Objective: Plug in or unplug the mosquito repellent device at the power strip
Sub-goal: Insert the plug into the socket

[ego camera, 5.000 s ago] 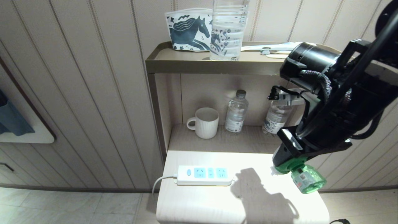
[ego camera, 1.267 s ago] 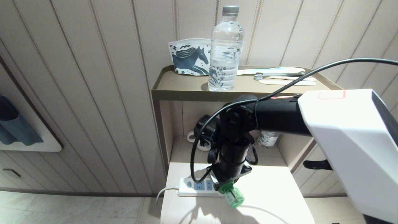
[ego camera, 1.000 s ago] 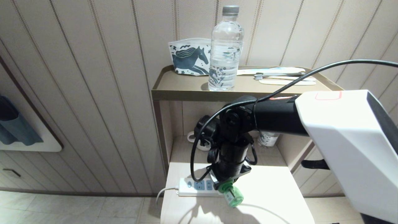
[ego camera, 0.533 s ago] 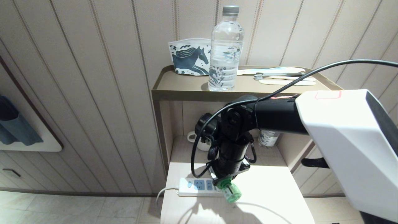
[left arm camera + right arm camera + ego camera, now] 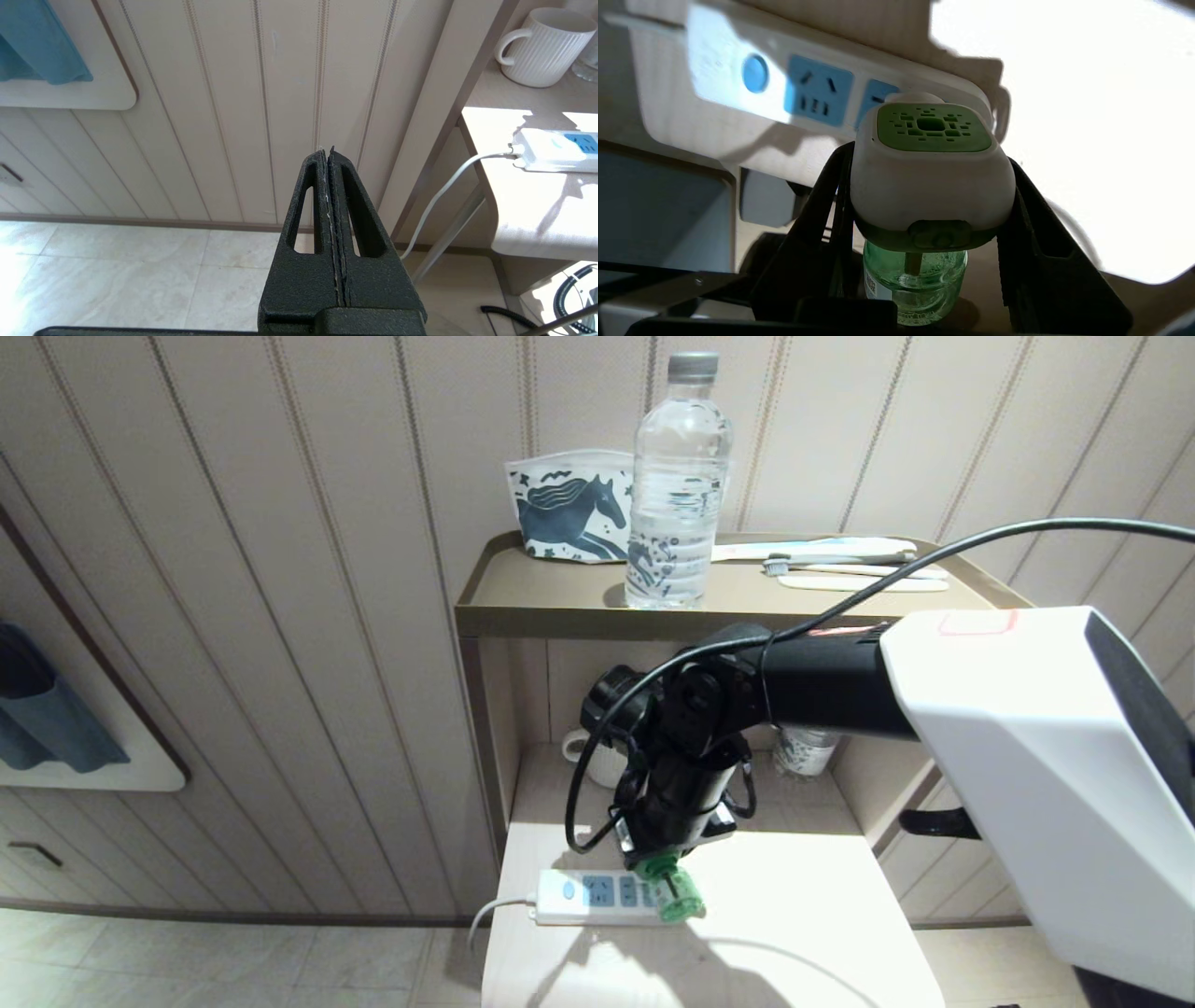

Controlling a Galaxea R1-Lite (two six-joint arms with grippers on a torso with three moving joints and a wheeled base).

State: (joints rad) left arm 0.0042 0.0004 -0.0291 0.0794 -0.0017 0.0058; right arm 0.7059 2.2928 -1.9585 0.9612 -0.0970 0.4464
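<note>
The mosquito repellent device (image 5: 674,892), a green-and-white head on a translucent green bottle, is held by its head in my right gripper (image 5: 661,868). It is tilted over the right end of the white power strip (image 5: 583,896), bottle toward the table's front. In the right wrist view the gripper (image 5: 930,161) is shut on the device (image 5: 931,186), one black finger on each side. The head covers the right end of the strip (image 5: 738,88). Its prongs are hidden. My left gripper (image 5: 327,153) hangs shut and empty beside the table, left of the strip (image 5: 556,149).
The strip lies on a pale table (image 5: 822,915) near its left edge, cord hanging off. Behind it a shelf holds a white mug (image 5: 597,761) and a small bottle (image 5: 803,751). The top tray (image 5: 523,616) carries a water bottle (image 5: 677,485), a horse-print pouch (image 5: 565,509) and toothbrushes (image 5: 840,565).
Five seconds back the device hung off to the strip's right and the view has since shifted. In the last second my right gripper carried it left and back onto the strip's right end.
</note>
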